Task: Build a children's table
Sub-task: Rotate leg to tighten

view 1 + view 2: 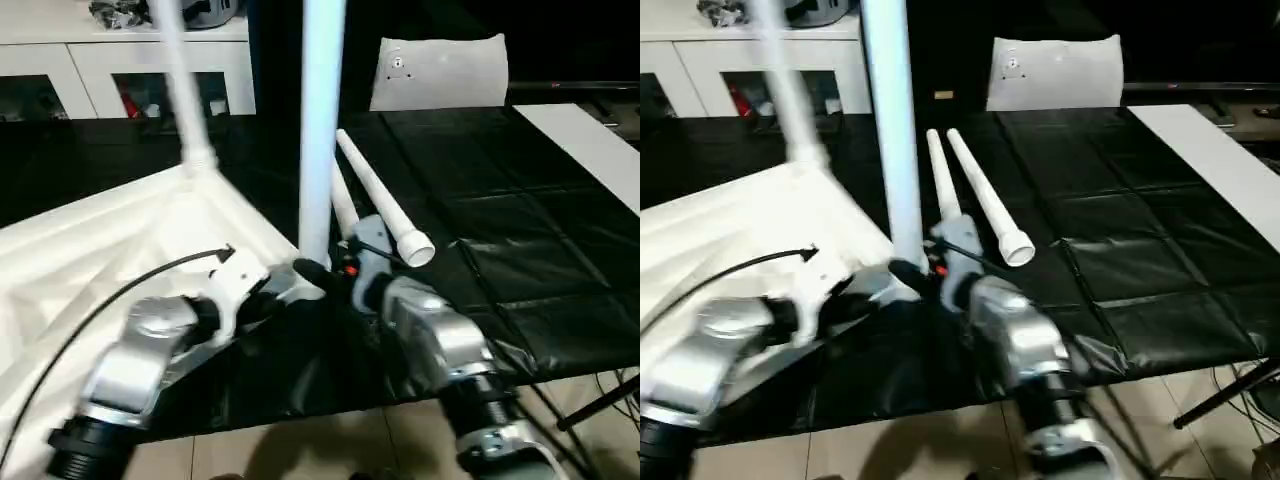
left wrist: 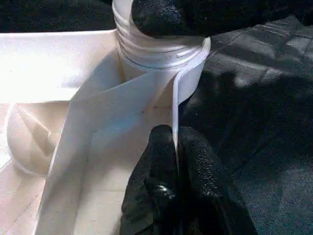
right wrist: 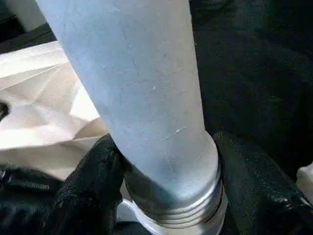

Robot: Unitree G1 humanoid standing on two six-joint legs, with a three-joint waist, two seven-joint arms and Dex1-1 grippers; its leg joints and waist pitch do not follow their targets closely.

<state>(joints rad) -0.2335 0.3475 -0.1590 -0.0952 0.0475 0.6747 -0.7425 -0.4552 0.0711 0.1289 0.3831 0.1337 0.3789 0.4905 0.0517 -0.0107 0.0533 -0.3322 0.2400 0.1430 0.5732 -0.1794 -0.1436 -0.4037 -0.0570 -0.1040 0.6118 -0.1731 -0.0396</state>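
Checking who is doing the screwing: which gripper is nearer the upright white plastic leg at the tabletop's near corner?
Right. The right gripper straddles the upright white plastic leg just above its threads. The left gripper pinches the white tabletop's thin rim beside that corner socket.

No text, label, brand, number or sign can be read on anything here.

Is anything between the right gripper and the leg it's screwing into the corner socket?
Nothing visible. The right gripper has its black fingers on both sides of the upright leg, just above the corner socket, whose threads show at the leg's base.
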